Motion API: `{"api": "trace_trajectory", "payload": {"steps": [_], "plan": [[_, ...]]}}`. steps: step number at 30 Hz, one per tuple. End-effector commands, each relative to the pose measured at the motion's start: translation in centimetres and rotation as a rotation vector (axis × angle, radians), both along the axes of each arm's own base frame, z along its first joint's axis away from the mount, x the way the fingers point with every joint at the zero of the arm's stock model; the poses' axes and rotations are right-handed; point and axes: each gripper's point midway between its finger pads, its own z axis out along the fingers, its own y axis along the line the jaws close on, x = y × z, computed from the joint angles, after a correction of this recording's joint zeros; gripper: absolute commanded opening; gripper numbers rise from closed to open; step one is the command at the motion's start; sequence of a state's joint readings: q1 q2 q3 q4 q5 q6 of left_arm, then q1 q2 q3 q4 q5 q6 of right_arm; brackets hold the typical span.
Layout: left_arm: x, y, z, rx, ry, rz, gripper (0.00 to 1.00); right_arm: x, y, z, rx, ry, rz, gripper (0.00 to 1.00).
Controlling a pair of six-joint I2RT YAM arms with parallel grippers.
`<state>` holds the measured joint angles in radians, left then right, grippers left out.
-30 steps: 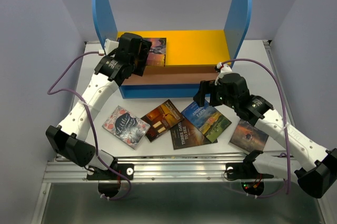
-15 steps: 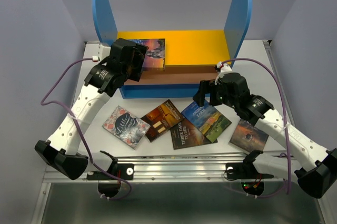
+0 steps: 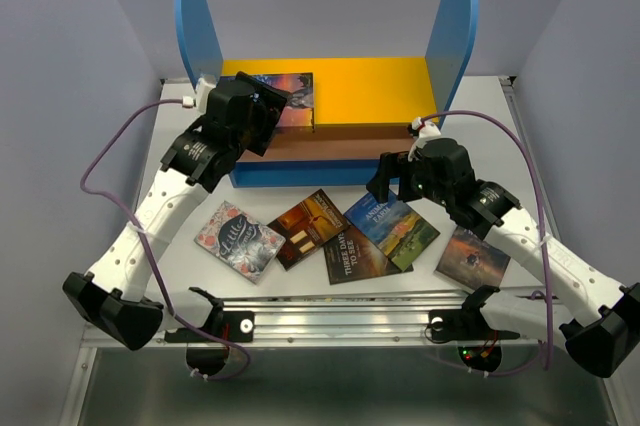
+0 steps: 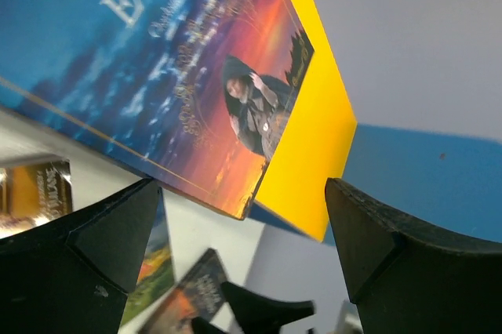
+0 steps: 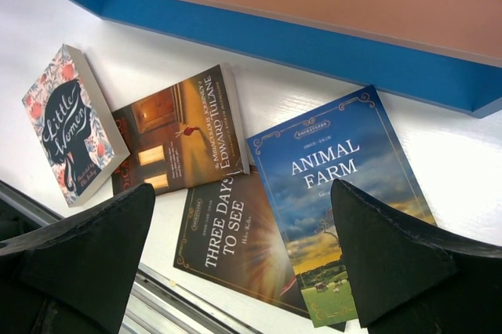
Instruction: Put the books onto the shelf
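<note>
We see the left gripper (image 4: 241, 189) with its jaws spread wide and nothing held. The Jane Eyre paperback (image 4: 157, 75) lies flat at the left end of the yellow top board (image 3: 370, 91) of the shelf (image 3: 450, 26). In the left wrist view its near corner sits in line with the gap between the two fingers (image 4: 102, 248), and neither finger touches it. The right gripper (image 5: 241, 189) hangs in front of the shelf's blue base (image 5: 274, 32), jaws just as wide and also empty, above the books on the white table (image 5: 196, 52). Directly under its gap, The Miraculous Journey of Edward Tulane (image 5: 180, 134) and Animal Farm (image 5: 337, 193) both overlap Three Days to See (image 5: 227, 240). Little Women (image 5: 70, 122) lies just left of that cluster, beyond the left finger. In the overhead view we find one more paperback (image 3: 472, 256) lying apart on the right, beside the right arm; we cannot read its title.
</note>
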<state>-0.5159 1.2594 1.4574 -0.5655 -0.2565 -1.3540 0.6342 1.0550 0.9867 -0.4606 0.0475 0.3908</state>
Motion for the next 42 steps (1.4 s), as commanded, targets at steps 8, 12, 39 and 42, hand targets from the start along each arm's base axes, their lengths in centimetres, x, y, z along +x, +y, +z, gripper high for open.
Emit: {"api": "trace_trajectory", "payload": {"steps": [8,12,39,42], "plan": [[-3.5,-1.8,0.2,0.305,-0.258,-0.329,0.99,1.2,-0.5,2.3,-0.011,-0.084,-0.025,1.00],[-6.1,0.2,-1.3,0.294,-0.299,-0.308,0.99,1.3,-0.3,1.7,-0.022,-0.071,-0.015,1.00],[-1.8,5.5,-2.3,0.504,-0.248,-0.080,0.00,1.6,-0.4,0.9,-0.058,-0.066,-0.008,1.00],[-1.3,6.2,-1.3,0.501,-0.271,-0.062,0.00,1.6,-0.4,0.9,-0.060,-0.067,-0.008,1.00]]}}
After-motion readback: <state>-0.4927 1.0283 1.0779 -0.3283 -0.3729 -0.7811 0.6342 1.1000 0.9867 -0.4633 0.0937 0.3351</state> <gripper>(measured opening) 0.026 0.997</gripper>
